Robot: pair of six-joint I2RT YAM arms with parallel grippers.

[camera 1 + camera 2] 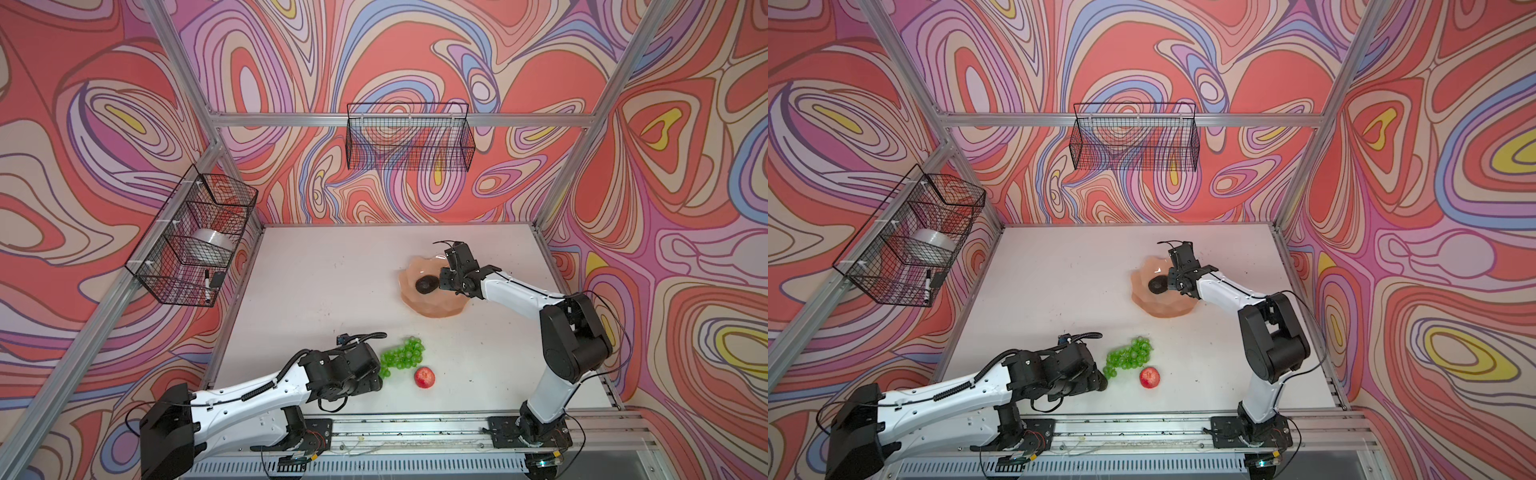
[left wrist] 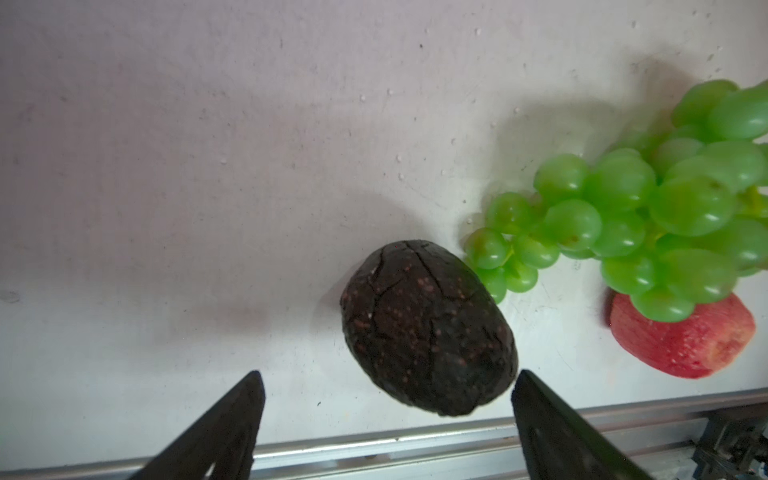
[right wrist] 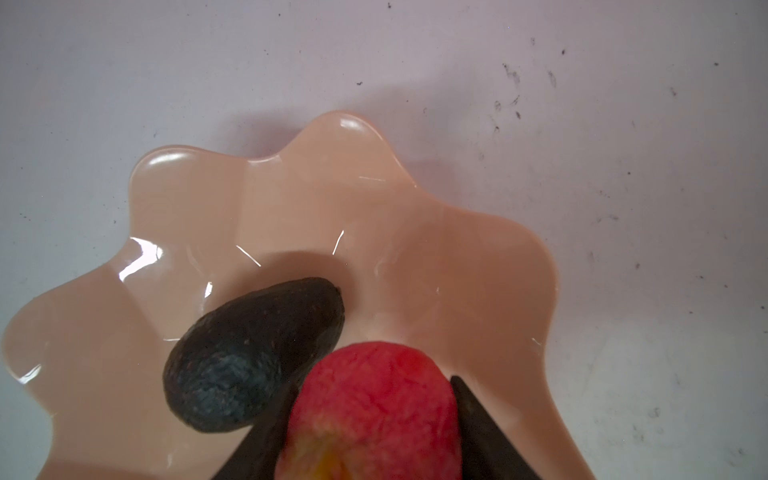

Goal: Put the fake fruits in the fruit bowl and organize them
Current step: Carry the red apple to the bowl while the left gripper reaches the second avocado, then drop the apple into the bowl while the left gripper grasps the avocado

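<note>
- Over the peach fruit bowl (image 3: pixel 478 249), on the right half of the tabletop (image 1: pixel 316 291), the right tool (image 3: pixel 372 388) has its fingers closed tight on the held apple (image 3: pixel 374 415), which is red-pink with a yellowish patch.
- Inside the bowl, just beside that apple, the bowl avocado (image 3: pixel 249 357) lies on its side, dark and bumpy.
- Near the front edge, the left tool (image 2: pixel 388 373) stands wide open, gripping nothing; the loose avocado (image 2: pixel 428 328) rests on the tabletop between its fingertips and just ahead of them.
- Green grapes (image 2: pixel 623 208) lie just beside that avocado; whether they touch I cannot tell.
- The loose apple (image 2: pixel 685 349) sits on the tabletop just beside the grapes, well apart from the bowl.
</note>
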